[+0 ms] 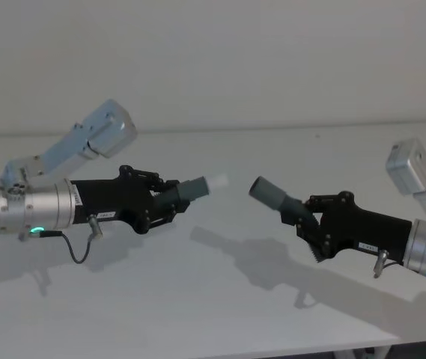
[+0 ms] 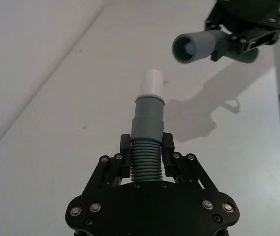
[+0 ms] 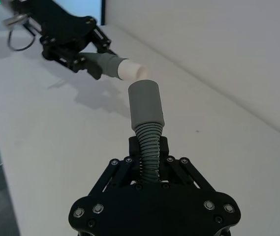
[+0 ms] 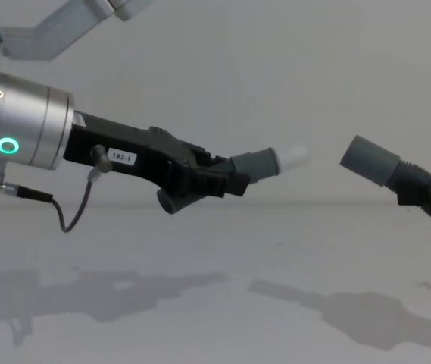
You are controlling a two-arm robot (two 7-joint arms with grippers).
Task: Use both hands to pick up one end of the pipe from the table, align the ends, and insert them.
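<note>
We noted the left gripper [image 1: 169, 198] raised above the bench [image 1: 220, 299], its jaws clenched on the ribbed elbow of the tipped pipe piece [image 1: 189, 190]. That piece's grey cuff [image 2: 148, 115] and whitish tip [image 2: 153, 82] stuck out past the jaws and pointed toward the robot's right. The right gripper [image 1: 310, 215] also hung clear of the bench, jaws clamped on the ribbed section of the plain pipe piece [image 1: 274, 196], whose wider grey cuff [image 3: 146, 104] faced back toward the left. In the chest view the two ends sat at about the same height, each tilted slightly upward, with an open gap between tip and cuff; they were not touching. From the left wrist view we saw into the open mouth [image 2: 188, 49] of the wider cuff. Shadows of both arms lay on the bench beneath them.
</note>
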